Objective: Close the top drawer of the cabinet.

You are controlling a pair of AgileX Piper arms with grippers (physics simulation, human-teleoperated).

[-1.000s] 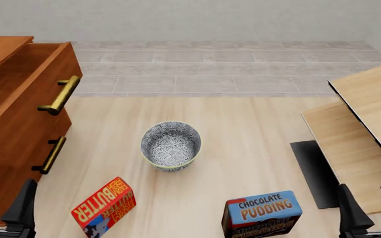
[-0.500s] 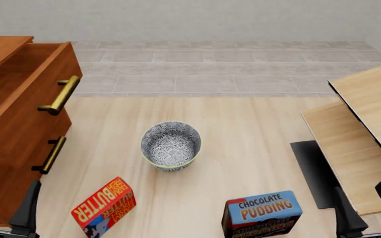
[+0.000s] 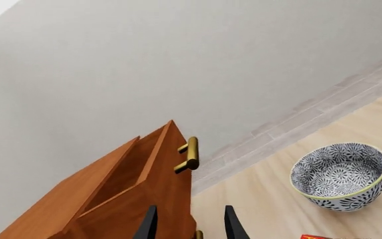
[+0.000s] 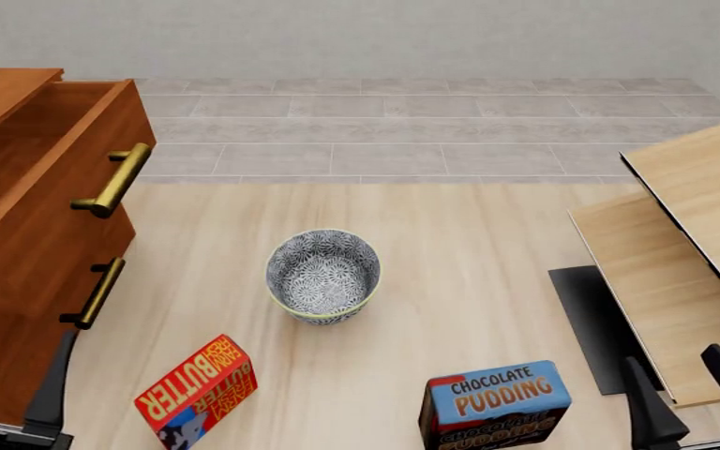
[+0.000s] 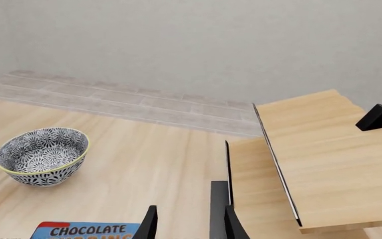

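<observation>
The cabinet [image 4: 4, 94] stands at the left edge of the table. Its top drawer [image 4: 60, 202] is pulled out, and its brass bar handle [image 4: 112, 180] faces the table's middle. The second drawer's handle [image 4: 94, 293] shows below it. My left gripper [image 4: 7, 370] is open and empty, low at the front left, in front of the cabinet's lower drawers. In the left wrist view the gripper [image 3: 189, 228] points at the drawer front [image 3: 161, 174], below the handle [image 3: 191, 154]. My right gripper [image 4: 692, 398] is open and empty at the front right, and also shows in the right wrist view [image 5: 187, 226].
A patterned bowl [image 4: 323, 275] sits mid-table. A red butter box [image 4: 198, 389] and a blue chocolate pudding box [image 4: 495, 403] stand near the front. Pale wood panels [image 4: 697, 225] and a black mat [image 4: 589, 323] lie at the right.
The left gripper has shifted slightly toward the cabinet. The right gripper has sunk a little lower and leftward. The drawer has not moved.
</observation>
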